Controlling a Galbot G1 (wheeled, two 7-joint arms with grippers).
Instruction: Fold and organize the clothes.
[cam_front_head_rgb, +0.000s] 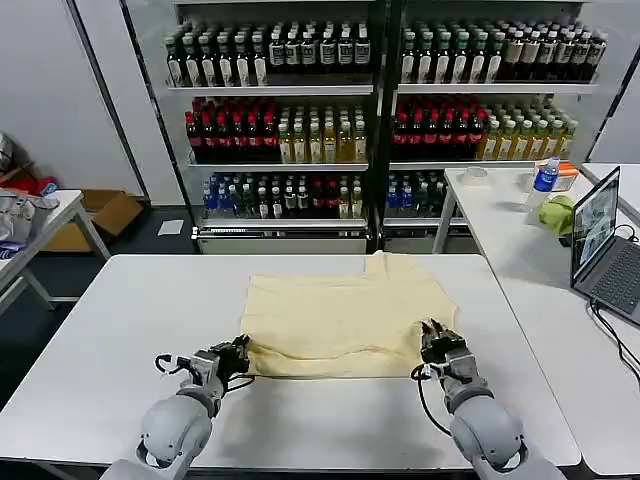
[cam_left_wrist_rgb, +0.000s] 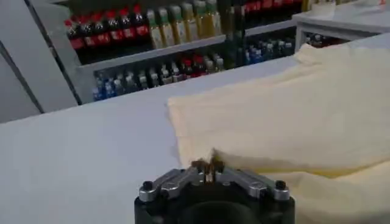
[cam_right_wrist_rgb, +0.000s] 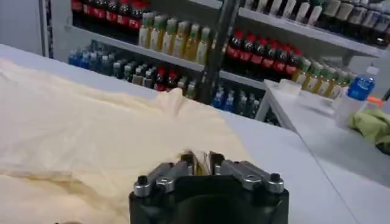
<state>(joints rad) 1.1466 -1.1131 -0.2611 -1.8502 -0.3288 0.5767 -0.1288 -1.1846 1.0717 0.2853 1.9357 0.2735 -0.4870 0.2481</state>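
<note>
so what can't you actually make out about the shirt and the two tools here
- T-shirt near hem: in the head view, the left tool and right tool cover the corners they pinch.
- Left tool pinch: in the left wrist view, the tool body hides the fabric beneath the shut fingers.
- Right tool: the same in the right wrist view.
- Neck label: cannot be made out.

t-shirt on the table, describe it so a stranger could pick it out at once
On the white table before the drink shelves, the T-shirt lies spread at the middle. It is pale cream-yellow, unlike the green cloth on the side table.
</note>
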